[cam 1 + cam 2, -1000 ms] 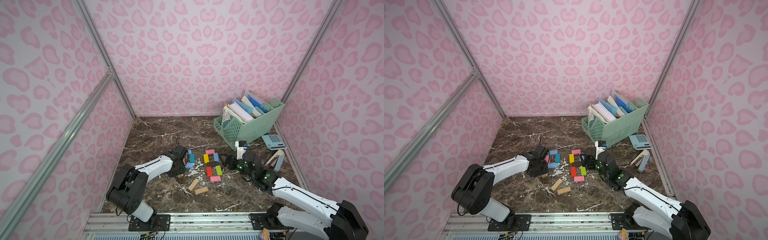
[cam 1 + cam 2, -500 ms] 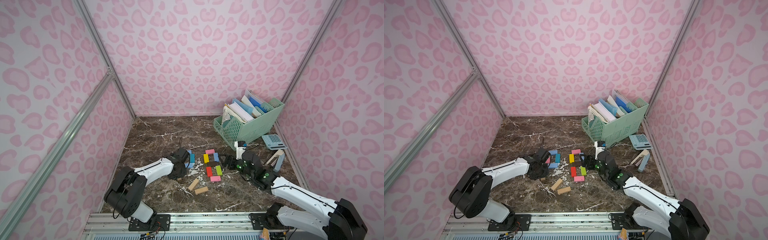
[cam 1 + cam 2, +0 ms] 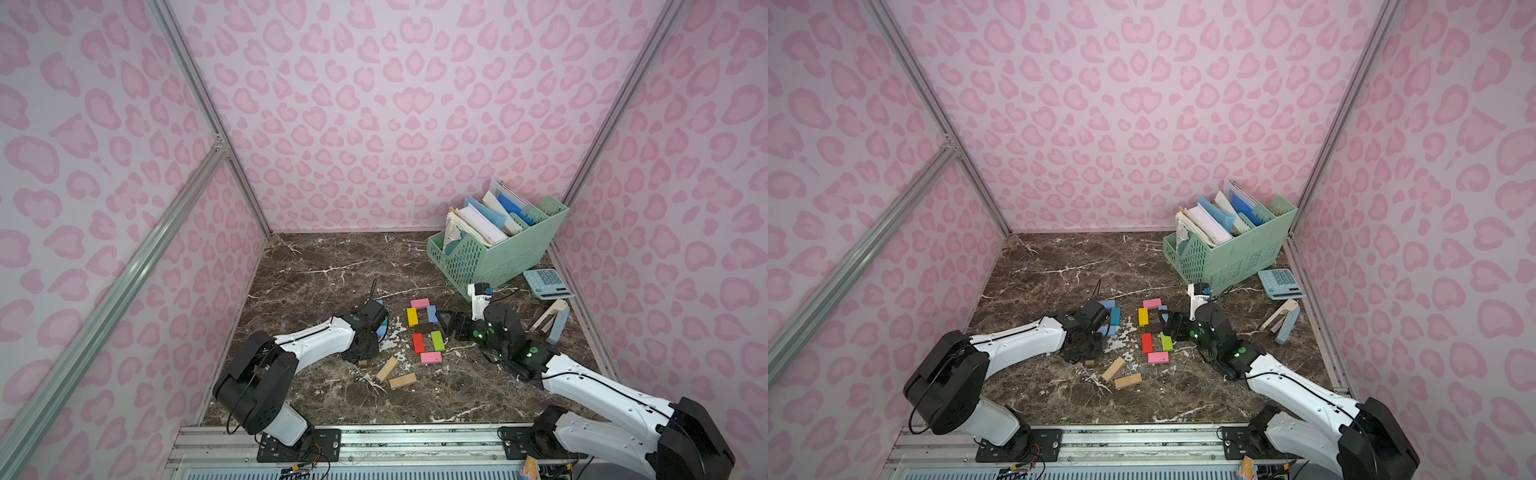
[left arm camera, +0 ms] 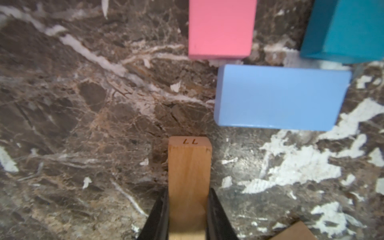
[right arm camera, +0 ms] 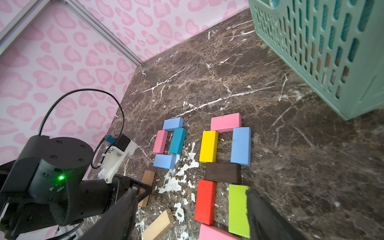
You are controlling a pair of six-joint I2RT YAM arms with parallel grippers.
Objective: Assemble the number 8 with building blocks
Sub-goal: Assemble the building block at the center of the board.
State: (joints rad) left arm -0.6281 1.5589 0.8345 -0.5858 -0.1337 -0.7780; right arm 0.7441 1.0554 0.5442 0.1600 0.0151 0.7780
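Note:
Seven building blocks form the number 8 mid-table: pink, yellow, light blue, dark brown, red, green, pink. To its left, light blue, pink and teal blocks make a small loop. My left gripper sits low beside that loop, shut on a tan wood block that lies flat on the table. My right gripper hovers open at the right side of the 8, its fingers tilted and well above the table.
Two loose tan blocks lie in front of the 8. A mint file basket stands at the back right, with a calculator and a stapler by the right wall.
My left gripper has shifted slightly toward the table's front and closed on the tan block. The right arm has stayed still.

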